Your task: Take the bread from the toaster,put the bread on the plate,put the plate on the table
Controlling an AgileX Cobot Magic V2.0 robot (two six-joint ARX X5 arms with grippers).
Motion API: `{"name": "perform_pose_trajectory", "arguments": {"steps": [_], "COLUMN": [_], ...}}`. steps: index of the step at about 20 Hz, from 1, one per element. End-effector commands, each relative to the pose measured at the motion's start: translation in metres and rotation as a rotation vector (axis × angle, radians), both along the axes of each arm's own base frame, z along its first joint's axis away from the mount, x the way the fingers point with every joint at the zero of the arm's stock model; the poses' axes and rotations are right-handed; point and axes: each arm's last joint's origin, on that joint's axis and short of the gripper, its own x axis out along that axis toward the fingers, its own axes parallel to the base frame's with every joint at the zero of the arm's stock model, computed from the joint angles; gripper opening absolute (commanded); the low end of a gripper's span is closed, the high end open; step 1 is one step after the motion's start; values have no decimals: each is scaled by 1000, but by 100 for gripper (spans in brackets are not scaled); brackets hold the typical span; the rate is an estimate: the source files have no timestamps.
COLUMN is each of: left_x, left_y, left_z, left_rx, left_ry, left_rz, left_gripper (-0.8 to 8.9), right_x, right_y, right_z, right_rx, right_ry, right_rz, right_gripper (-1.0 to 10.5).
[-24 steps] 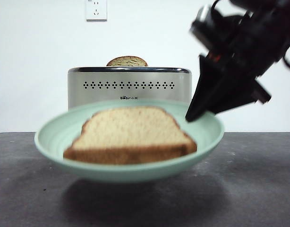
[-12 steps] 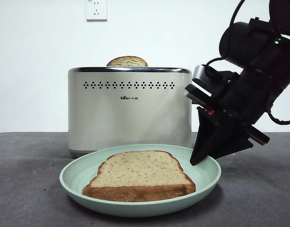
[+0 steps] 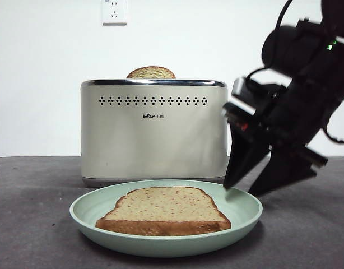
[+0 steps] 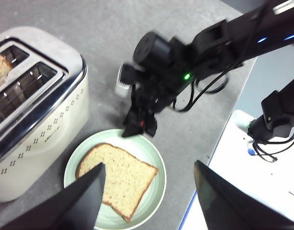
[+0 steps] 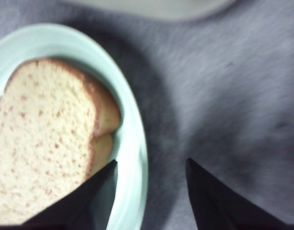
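Item: plate (image 3: 246, 208), pale green, resting on the table (image 3: 32, 224) at lower centre of the front view, before the toaster (image 3: 154, 131).
Contents: the bread (image 3: 163, 210), lying flat mid-plate. A second slice (image 3: 151, 73) stands in the toaster slot, top centre.
Right gripper (image 3: 246, 185): at the right of the frame, jaws spread wide, one either side of the plate's rim, gripping nothing.
Left gripper (image 4: 149, 184): high above, jaws apart, empty.
Status, as judged: placement looks complete; release in hand.
Handling note: lift the right gripper straight up and away, so that neither jaw catches the rim and drags the plate.
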Motion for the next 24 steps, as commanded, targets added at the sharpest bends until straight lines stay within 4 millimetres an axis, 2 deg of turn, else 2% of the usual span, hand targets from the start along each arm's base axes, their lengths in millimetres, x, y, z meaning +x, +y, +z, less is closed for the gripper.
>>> {"name": "perform_pose_trajectory", "arguments": {"steps": [1,4,7,11,13,15,18,24], "left_x": [-2,-2,-2,-1,0,-1,-2,-2], "left_y": [0,0,0,1,2,3,4,4], "left_z": [6,5,5,5,4,3,1,1], "left_rx": [-2,12,12,32,51,73,86,88], "left_ry": [-25,-32,-29,-34,-37,-27,-11,-9], "left_rz": [-11,8,14,61,92,104,102,103], "left_gripper": [298,298,294,229,193,120,0,4], "right_x": [-8,-29,-64,-109,-125,-139,-147,-148], "right_y": [-2,-6,-10,-14,-16,-18,-17,-16], "right_z": [34,80,127,166,174,177,177,176], "right_rx": [26,38,36,24,39,61,64,61], "right_ry": [-121,-237,-355,-470,-500,-498,-482,-473], "right_rz": [2,30,80,110,132,170,218,222], "right_gripper": [231,231,230,225,196,113,2,3]}}
